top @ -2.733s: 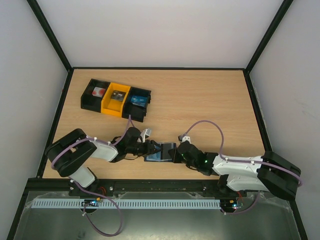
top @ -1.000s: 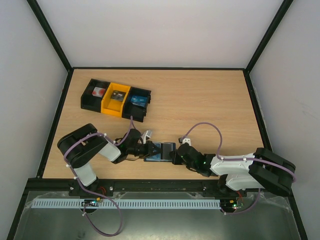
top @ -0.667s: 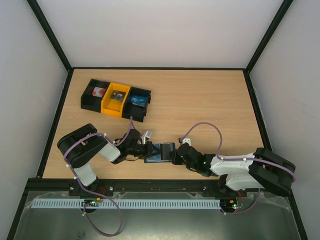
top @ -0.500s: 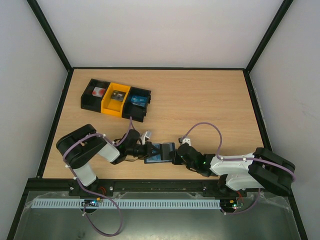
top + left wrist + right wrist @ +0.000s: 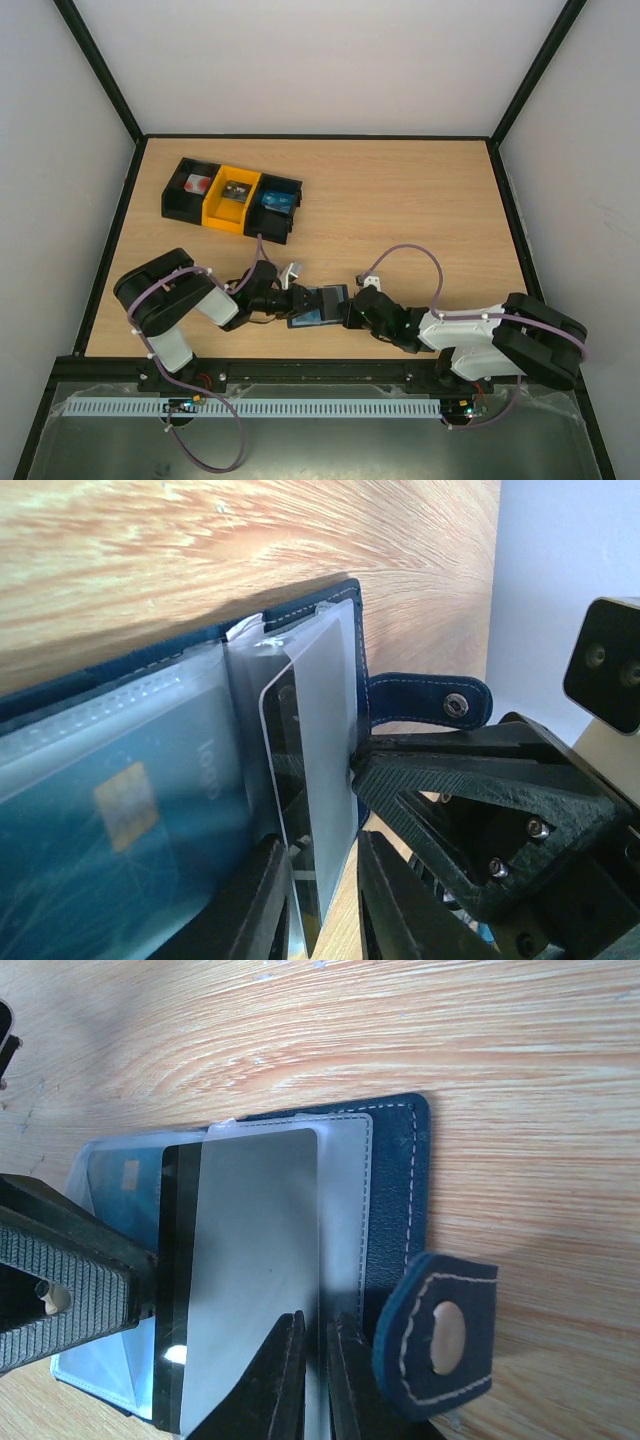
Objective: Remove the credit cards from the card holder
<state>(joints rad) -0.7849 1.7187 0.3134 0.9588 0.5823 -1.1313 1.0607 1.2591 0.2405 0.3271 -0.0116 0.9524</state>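
Note:
The card holder (image 5: 322, 303) lies open near the table's front, dark blue with clear sleeves and a snap tab (image 5: 437, 1340). A grey card with a black stripe (image 5: 255, 1260) sticks up out of a sleeve. A blue card (image 5: 110, 820) stays inside another sleeve. My left gripper (image 5: 325, 910) comes from the left. Its jaws are partly open around the grey card's (image 5: 325, 730) lower corner. My right gripper (image 5: 322, 1380) comes from the right. It is shut to a thin slit on the clear sleeve at the card's right edge.
A row of black and yellow bins (image 5: 232, 198) stands at the back left, one with a red-and-white item (image 5: 194, 185), one with a blue item (image 5: 277, 200). The black frame rail (image 5: 300, 372) runs right at the arm bases. The two grippers nearly touch.
Since 2.7 s ago both arms have folded in closer to the holder and the left elbow has risen. Over the last second the grippers and holder have hardly moved.

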